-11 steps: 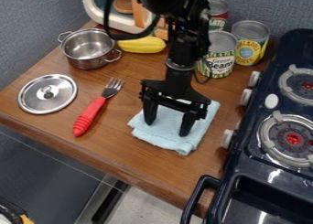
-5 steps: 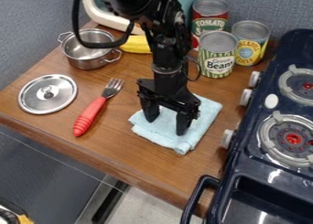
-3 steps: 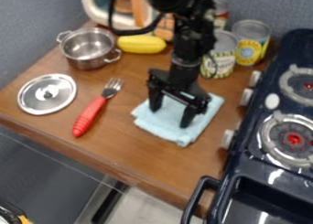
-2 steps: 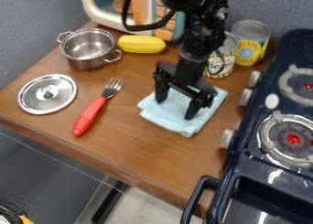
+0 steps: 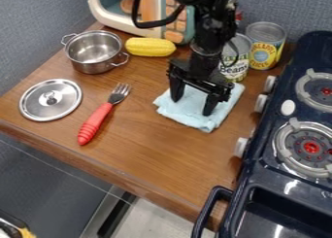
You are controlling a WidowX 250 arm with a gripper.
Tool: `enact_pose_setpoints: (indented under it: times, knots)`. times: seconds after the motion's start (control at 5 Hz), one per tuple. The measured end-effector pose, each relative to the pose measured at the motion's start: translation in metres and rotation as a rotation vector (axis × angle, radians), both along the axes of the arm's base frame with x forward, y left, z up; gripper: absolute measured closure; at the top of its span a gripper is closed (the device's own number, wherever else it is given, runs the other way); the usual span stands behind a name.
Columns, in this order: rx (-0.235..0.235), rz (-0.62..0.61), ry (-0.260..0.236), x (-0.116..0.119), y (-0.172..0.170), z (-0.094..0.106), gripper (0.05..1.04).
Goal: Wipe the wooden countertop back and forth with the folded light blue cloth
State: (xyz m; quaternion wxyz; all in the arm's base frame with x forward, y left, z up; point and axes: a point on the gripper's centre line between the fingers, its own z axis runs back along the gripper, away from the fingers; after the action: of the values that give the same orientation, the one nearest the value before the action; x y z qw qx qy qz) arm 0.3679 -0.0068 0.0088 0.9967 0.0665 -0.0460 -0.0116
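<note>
Hangs down over the worktop (image 5: 146, 147) with the claw (image 5: 191, 107) spread open, pointed at the pale blue cloth (image 5: 188, 115) directly beneath. Has both fingertips down at the cloth, with fabric in the gap between them and more extending on the side toward the stove (image 5: 262, 157). Stands near two cans (image 5: 237, 67), set behind and to the right. Farther left in the view, shares the worktop with a red-handled fork (image 5: 97, 120), a metal lid (image 5: 63, 102), a two-handled pot (image 5: 97, 66) and a yellow corn cob (image 5: 150, 47) beside that pot.
</note>
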Motion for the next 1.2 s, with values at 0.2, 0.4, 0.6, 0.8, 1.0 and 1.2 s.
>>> enact_pose_setpoints:
  times: [0.2,0.4,0.6,0.8,1.0,1.2]
  knots:
    - [-0.035,0.006,0.01,-0.008,0.001,-0.002,0.083]
    - [-0.069,0.012,0.057,-0.041,0.002,-0.005,0.085]
    - [-0.044,-0.023,0.141,-0.082,-0.006,-0.004,0.085]
    - [-0.066,-0.053,0.175,-0.099,-0.009,-0.004,0.085]
    - [-0.06,-0.058,0.184,-0.104,-0.009,-0.004,0.085]
    - [-0.043,-0.054,0.184,-0.097,-0.008,-0.004,0.085]
